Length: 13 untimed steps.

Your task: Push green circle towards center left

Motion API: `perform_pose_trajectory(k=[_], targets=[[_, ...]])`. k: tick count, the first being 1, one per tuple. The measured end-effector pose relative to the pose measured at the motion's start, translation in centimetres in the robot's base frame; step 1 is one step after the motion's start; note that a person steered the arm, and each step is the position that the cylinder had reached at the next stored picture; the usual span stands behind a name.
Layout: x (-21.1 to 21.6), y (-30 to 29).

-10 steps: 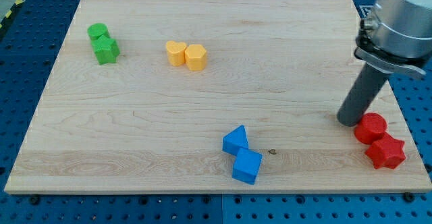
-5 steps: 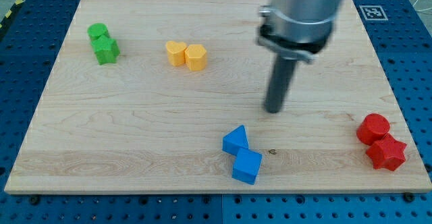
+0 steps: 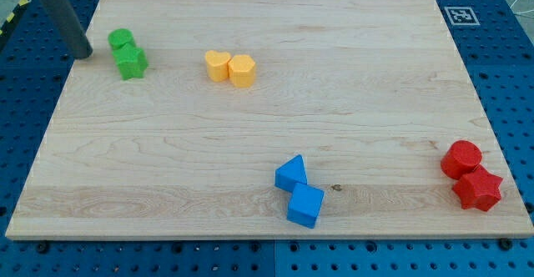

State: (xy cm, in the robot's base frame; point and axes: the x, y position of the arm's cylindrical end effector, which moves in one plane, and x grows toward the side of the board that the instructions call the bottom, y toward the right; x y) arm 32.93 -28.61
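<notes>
A wooden board (image 3: 267, 102) lies on a blue pegboard table (image 3: 517, 93). Nearest the view's bottom, a little right of centre, two blue blocks touch: a cube (image 3: 305, 205) and, just above it, a triangle (image 3: 291, 173). At the view's right edge, low down, a red star (image 3: 477, 188) sits against a red circle (image 3: 461, 158) just above it. Farther up, left of centre, a yellow heart (image 3: 218, 65) touches a yellow hexagon (image 3: 242, 71) on its right. In the top left corner of the board, a green star (image 3: 131, 61) sits against the green circle (image 3: 121, 39), which lies just above it. My tip (image 3: 83, 55) rests at the board's left edge, just left of both green blocks and apart from them. The arm carries no pincer, only this dark rod, so nothing is gripped.
</notes>
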Motion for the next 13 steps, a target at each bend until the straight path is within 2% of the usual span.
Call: perform_pose_trajectory(k=[1, 2, 3, 5, 6, 8, 9, 11, 13], targets=[[-2.2, 3.1], [-0.2, 5.9], [2.7, 5.5], [3.1, 9.7], [2.4, 12.1], [-2.3, 13.6], [-2.2, 15.9], [1.0, 15.1], [0.3, 24.6]])
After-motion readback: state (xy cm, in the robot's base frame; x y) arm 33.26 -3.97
